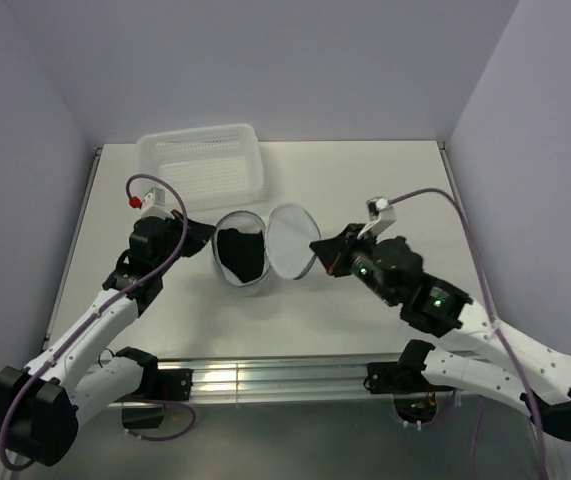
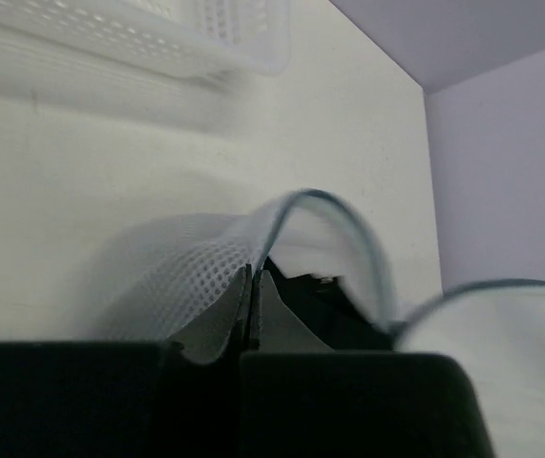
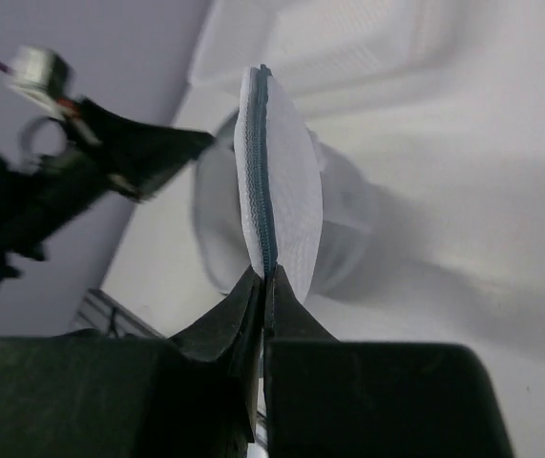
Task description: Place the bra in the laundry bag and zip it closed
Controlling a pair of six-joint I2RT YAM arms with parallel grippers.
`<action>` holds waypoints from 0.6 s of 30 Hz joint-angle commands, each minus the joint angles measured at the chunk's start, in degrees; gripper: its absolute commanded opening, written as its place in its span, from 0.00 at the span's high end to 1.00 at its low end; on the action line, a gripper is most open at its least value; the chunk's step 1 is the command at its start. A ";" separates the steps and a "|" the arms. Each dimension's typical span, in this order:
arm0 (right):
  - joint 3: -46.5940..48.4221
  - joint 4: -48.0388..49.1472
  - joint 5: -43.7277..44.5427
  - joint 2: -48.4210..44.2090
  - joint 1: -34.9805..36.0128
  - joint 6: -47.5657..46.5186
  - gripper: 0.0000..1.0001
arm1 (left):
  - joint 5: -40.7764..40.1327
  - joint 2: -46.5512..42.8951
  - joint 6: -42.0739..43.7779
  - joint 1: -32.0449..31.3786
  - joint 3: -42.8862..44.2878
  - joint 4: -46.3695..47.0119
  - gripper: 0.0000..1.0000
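- Laundry bag (image 1: 227,272): sits near the middle of the surface (image 1: 385,190), between the two arms, mouth open and facing up toward the camera.
- Bra (image 1: 241,254): dark bundle inside the bag's bowl. No part can be seen hanging over the rim in the top view.
- Lid flap (image 1: 289,242): round white mesh disc, standing up on edge at the right side of the bag's mouth, not folded over the opening.
- Left tool (image 1: 205,236): at the left side of the bag. In the left wrist view the fingers (image 2: 241,303) are pressed together with the mesh wall pinched between them, and the bag's rim arches up just beyond the tips.
- Right tool (image 1: 315,246): at the right edge of the lid flap. In the right wrist view its jaws are closed tight on the flap's dark zipper edge (image 3: 266,172), and the flap rises edge-on straight from the fingertips.
- Basket (image 1: 203,165): white perforated plastic, rectangular, at the far side of the surface, behind the bag and apart from it.
- Zipper: not closed; the slider cannot be made out in any view.
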 commanded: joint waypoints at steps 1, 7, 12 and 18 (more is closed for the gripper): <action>10.94 -16.12 1.47 -1.82 -0.61 -9.11 1.00 | -0.46 0.28 3.12 2.38 4.44 -4.41 1.00; 20.96 -21.51 -3.39 2.49 -6.15 -15.26 1.00 | 4.01 -0.83 1.20 4.23 0.50 -3.73 1.00; 19.33 -19.24 -10.04 9.14 -11.32 -17.46 1.00 | 6.48 -7.01 0.66 4.14 0.06 -7.67 1.00; 22.55 -15.89 -6.46 9.69 -12.39 -17.37 1.00 | 8.17 -10.87 -2.76 -0.86 -3.03 -8.36 1.00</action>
